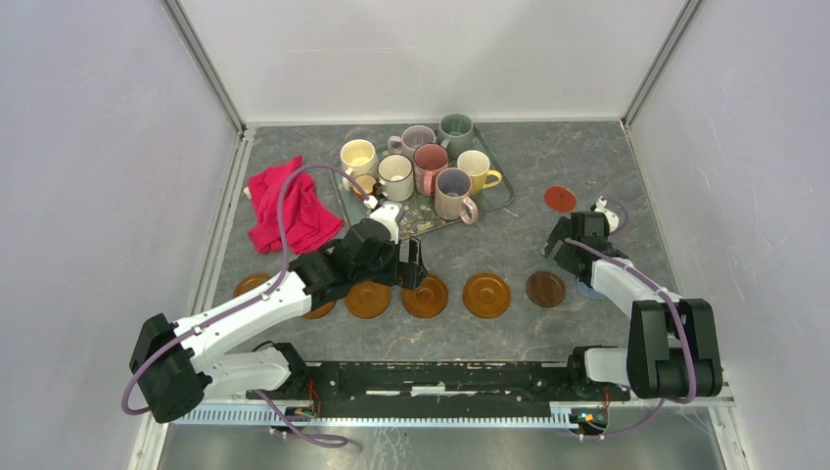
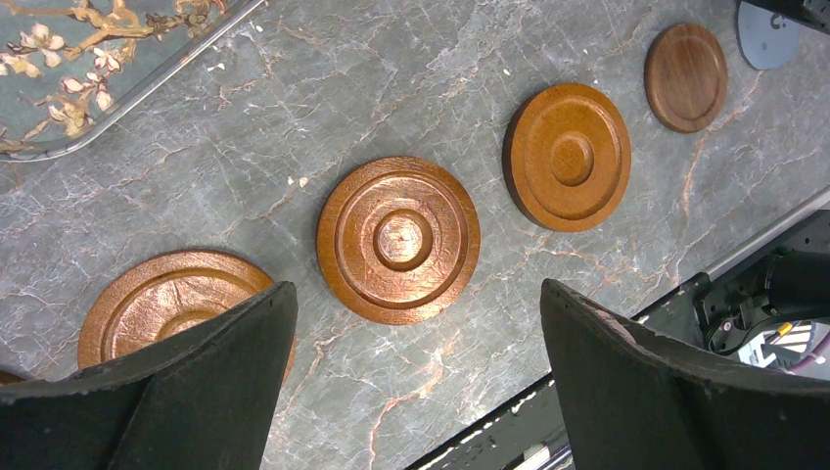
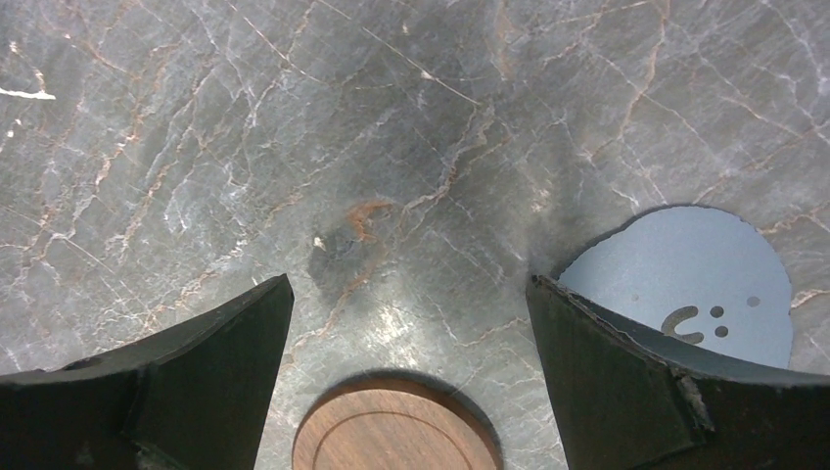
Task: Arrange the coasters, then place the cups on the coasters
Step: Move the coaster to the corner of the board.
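Note:
Several orange-brown coasters (image 1: 425,296) lie in a row near the front. A darker brown coaster (image 1: 545,289) ends the row, and beside it a grey-blue coaster (image 3: 685,274) lies mostly under my right arm. A red coaster (image 1: 560,199) lies apart, further back. Several cups (image 1: 395,177) stand crowded on the floral tray (image 1: 496,201). My left gripper (image 2: 419,294) is open and empty above the row, over an orange-brown coaster (image 2: 401,240). My right gripper (image 3: 409,284) is open and empty just behind the darker brown coaster (image 3: 396,431), its right finger over the grey-blue one.
A red cloth (image 1: 289,206) lies crumpled left of the tray. The tray's corner (image 2: 88,69) shows in the left wrist view. White walls close in the table on three sides. The arm bases and a black rail (image 1: 440,377) line the near edge.

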Robot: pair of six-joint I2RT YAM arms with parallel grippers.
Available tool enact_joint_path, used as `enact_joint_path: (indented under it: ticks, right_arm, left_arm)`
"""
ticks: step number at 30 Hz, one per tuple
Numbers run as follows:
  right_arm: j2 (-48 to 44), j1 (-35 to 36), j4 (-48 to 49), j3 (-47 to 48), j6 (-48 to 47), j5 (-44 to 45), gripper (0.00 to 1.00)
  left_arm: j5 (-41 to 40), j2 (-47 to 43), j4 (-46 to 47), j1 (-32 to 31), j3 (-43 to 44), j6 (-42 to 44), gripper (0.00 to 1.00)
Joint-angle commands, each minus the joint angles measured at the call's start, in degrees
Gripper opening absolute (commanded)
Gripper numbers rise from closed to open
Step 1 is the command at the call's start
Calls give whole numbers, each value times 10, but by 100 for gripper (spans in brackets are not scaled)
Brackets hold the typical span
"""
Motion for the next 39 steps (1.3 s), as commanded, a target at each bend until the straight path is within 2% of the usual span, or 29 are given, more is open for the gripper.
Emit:
enact_joint_path:
  ticks: [1, 11, 20, 26, 33, 39]
  right_arm:
    - [-13, -3, -47, -13, 2, 19, 98]
    - [-29, -3, -47, -25, 2, 5, 98]
    - [-27, -3, -34, 44, -24, -22, 98]
    - [50, -2, 37, 141, -64, -69, 98]
    - [213, -2, 104, 288, -88, -140, 98]
    - [316, -1, 133, 385, -78, -191, 98]
  left_arm:
    - [-11, -8, 13, 3, -3, 23, 100]
    - [-7, -3, 15, 3, 0, 24, 100]
    - [-8, 1, 14, 3, 3, 24, 100]
    - [-9, 5, 11, 3, 9, 28, 100]
    - [-20, 4, -10, 8, 26, 43, 100]
    - [-25, 7, -28, 17, 43, 50, 100]
